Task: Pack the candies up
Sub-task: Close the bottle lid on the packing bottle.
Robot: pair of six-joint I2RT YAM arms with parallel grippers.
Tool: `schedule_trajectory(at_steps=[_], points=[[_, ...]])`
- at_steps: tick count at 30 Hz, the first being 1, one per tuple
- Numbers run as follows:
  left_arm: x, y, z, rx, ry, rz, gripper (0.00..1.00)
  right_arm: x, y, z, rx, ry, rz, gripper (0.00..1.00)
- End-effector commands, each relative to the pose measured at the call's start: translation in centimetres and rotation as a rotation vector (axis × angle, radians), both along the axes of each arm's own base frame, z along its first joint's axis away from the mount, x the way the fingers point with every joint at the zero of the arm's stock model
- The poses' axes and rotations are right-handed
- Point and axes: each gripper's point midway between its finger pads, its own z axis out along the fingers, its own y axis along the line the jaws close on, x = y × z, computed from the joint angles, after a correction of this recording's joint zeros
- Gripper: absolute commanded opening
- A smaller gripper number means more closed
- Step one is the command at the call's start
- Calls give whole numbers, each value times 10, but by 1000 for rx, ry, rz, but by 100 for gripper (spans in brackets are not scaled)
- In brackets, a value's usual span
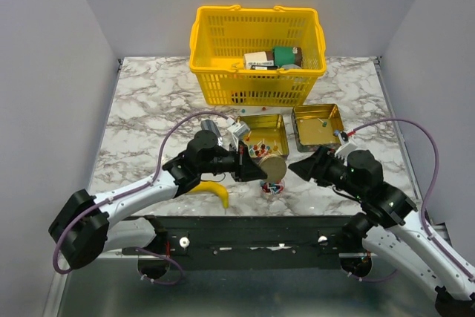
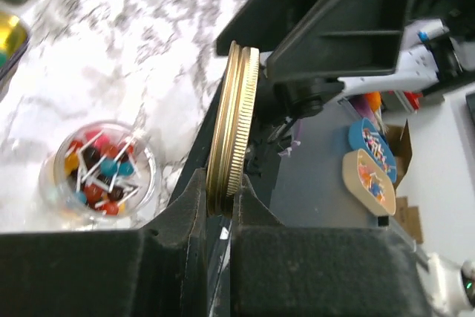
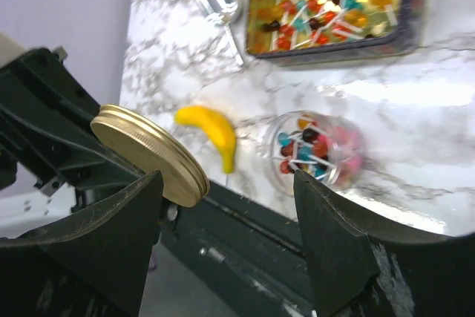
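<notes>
- The left gripper [image 2: 221, 200] is clenched on a round gold metal lid [image 2: 234, 124]. It pinches the lid across its ribbed edge and holds it on edge in the air, above and just beside the jar.
- The lid looks stiff, thin and light. Smooth metal held by so narrow a rim could swivel or slip, so I judge it needs a firm, centred pinch like this one.
- A small clear glass jar [image 2: 50, 183] stands upright and uncovered on the marble-patterned counter [image 1: 148, 102], near its front edge. A yellow banana [image 3: 211, 133] lies to its left.
- The jar is filled with tiny multicoloured candies on white sticks [image 2: 96, 165], heaped to about the rim.
- These candies look light, hard and smooth. Loose ones would likely roll and tangle by their sticks, so a single one is best pinched by the stick or across the ball.
- The jar is probably brittle and slick, and it looks light enough to skid or tip when the lid is pressed and turned. It should be taken around its wall, low down, to steady it.
- An open gold rectangular tin [image 3: 334, 48] lies behind the jar, apart from it, and holds more of the same candies [image 3: 319, 12] spread over its floor.
- The right gripper [image 3: 228, 183] is released, its fingers spread wide and grasping nothing. It hovers just right of the jar and touches neither the jar nor the lid.
</notes>
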Motion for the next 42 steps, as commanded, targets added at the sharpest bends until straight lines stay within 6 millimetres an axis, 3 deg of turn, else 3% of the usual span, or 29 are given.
schedule_trajectory(at_steps=[1, 7, 13, 17, 23, 42], points=[[11, 5, -46, 130, 223, 139, 12, 9, -31, -31, -95, 43, -178, 78], [15, 2, -97, 246, 362, 175, 15, 6, -31, -53, -137, 101, -170, 77], [14, -1, -120, 293, 428, 165, 16, 6, -27, -73, -185, 166, -152, 77], [12, 0, -123, 305, 438, 163, 22, 7, -23, -84, -203, 189, -133, 77], [13, 2, -120, 322, 418, 168, 41, 9, -17, -93, -208, 205, -113, 77], [15, 5, -125, 433, 333, 196, 55, 14, 5, -120, -245, 264, -11, 74]])
